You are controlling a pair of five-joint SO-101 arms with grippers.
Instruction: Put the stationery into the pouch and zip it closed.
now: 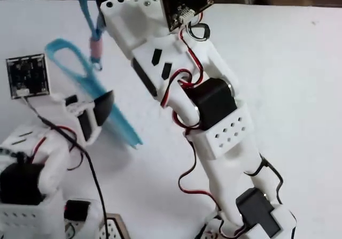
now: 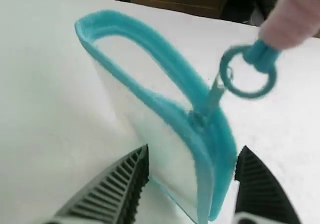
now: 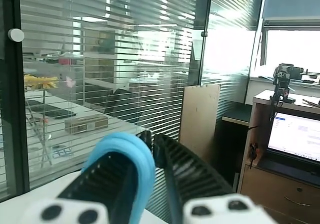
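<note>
- Progress: the pouch stands on edge on the table, left of centre in the high view. Its mouth still gapes at the far part, so the zip is not closed.
- The zip slider sits partway along the mouth. I'd judge the closing run is about halfway along.
- Stationery: I can't tell whether any is inside.
- Left gripper: jaws open around the pouch's near end, not gripping it. That arm sits low at the lower left of the high view.
- Right gripper: jaws clamped on the blue strap. The strap runs down through the pink bead and the ring to the slider.
- Right arm: stretched from the lower right to the top centre of the high view, wrist raised above the table.
- Left to do, by my estimate: drag the slider along the mouth to the far end while the left gripper anchors the pouch.
</note>
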